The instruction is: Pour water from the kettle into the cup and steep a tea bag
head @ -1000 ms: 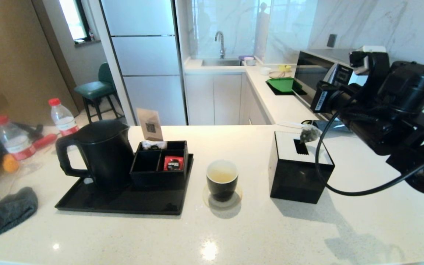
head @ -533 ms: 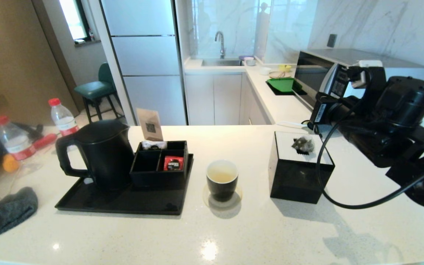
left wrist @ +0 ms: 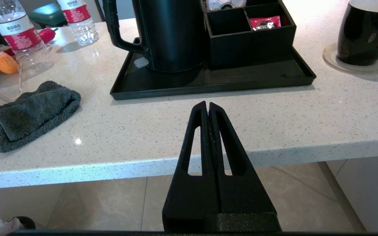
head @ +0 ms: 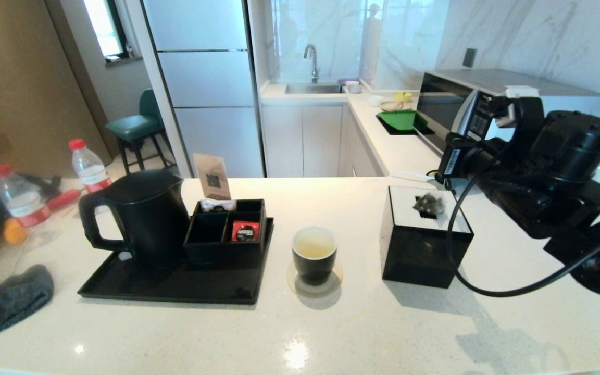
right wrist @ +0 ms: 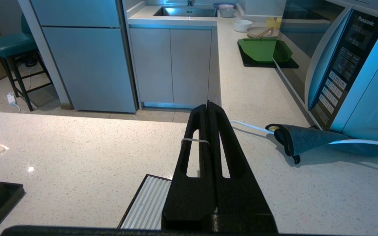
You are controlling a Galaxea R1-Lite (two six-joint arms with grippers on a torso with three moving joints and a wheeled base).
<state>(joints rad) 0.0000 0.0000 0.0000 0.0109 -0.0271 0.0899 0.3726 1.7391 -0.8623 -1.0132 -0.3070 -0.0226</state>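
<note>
The black kettle (head: 146, 216) stands on the black tray (head: 175, 286), at its left end. On a coaster at mid-counter sits the cup (head: 314, 253), holding pale yellowish water (head: 313, 250). The tea bag (head: 429, 204) rests on the white top of the black cube box (head: 425, 245), right of the cup. My right gripper (right wrist: 208, 104) hovers above that box, shut, with the tea bag's thin white string (right wrist: 195, 141) looped over one finger and running into the closed jaws. My left gripper (left wrist: 207, 104) is shut and empty, parked just off the counter's front edge, facing the tray.
A black organiser (head: 227, 229) with a red sachet (head: 245, 230) shares the tray. Two red-capped bottles (head: 89, 165) and a grey cloth (head: 8, 302) lie at the left. A microwave (head: 466, 104) and a grey mitt (right wrist: 307, 139) are at the right rear.
My right arm has come down; the tea bag, hanging above the box's far edge a second ago, now rests on the box top. The left arm is still.
</note>
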